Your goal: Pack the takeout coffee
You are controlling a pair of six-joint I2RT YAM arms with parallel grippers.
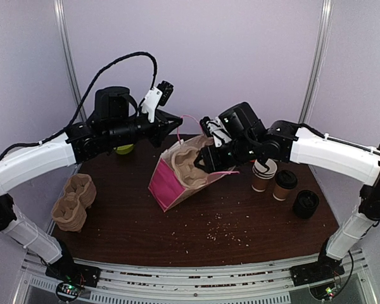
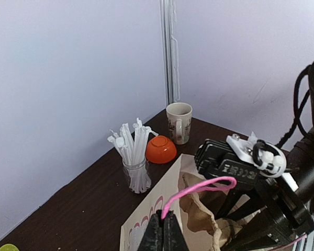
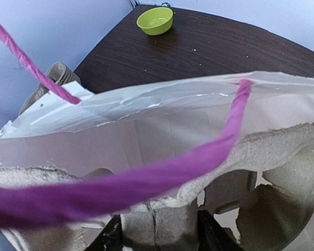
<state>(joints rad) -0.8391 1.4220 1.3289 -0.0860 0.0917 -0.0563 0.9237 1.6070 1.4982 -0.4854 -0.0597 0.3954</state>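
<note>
Two takeout coffee cups stand at the right of the table: a brown one with a black lid [image 1: 285,183] and a patterned one [image 1: 264,174] beside it. A pink and white paper bag [image 1: 171,183] leans open at mid table. My left gripper [image 2: 166,222] is shut on the bag's pink handle [image 2: 199,189] and holds it up. Inside the bag's mouth, my right gripper [image 3: 159,235] is part open around the middle wall of a grey cardboard cup carrier [image 3: 157,222]. The other pink handle [image 3: 146,183] crosses in front of the right wrist camera.
A stack of cardboard carriers [image 1: 74,201] lies at the left. A green bowl [image 1: 123,149] sits behind the left arm. At the back stand a glass of white straws [image 2: 133,157], an orange bowl [image 2: 161,149] and a cream mug [image 2: 178,123]. A black round thing [image 1: 305,204] sits far right.
</note>
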